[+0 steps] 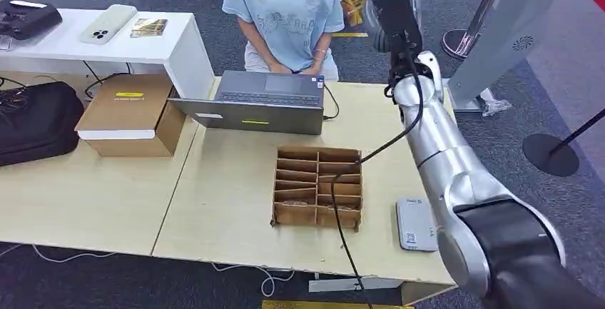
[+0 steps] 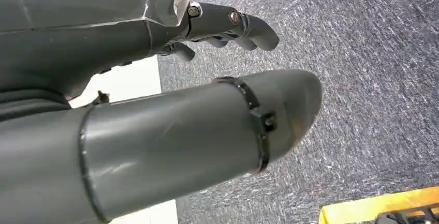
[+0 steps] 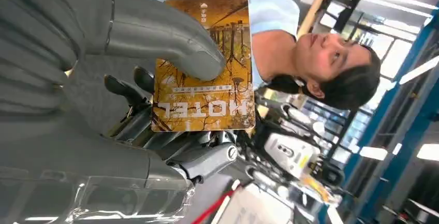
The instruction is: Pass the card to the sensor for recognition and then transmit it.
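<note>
Left hand (image 2: 155, 105) hangs over carpet, fingers apart, holding nothing. Divided cardboard tray (image 1: 318, 195) below the raised right arm: slots hold flat brown pieces. Right hand (image 3: 129, 94) pinches the card (image 3: 207, 74), orange, printed "HOTEL", under its thumb.

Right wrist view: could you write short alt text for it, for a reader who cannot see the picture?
The robot's right hand holds a yellow-orange card printed with the word HOTEL, its thick grey thumb pressed on the card's face and darker fingers behind it. Beyond the card is a person in a light blue shirt.
</note>
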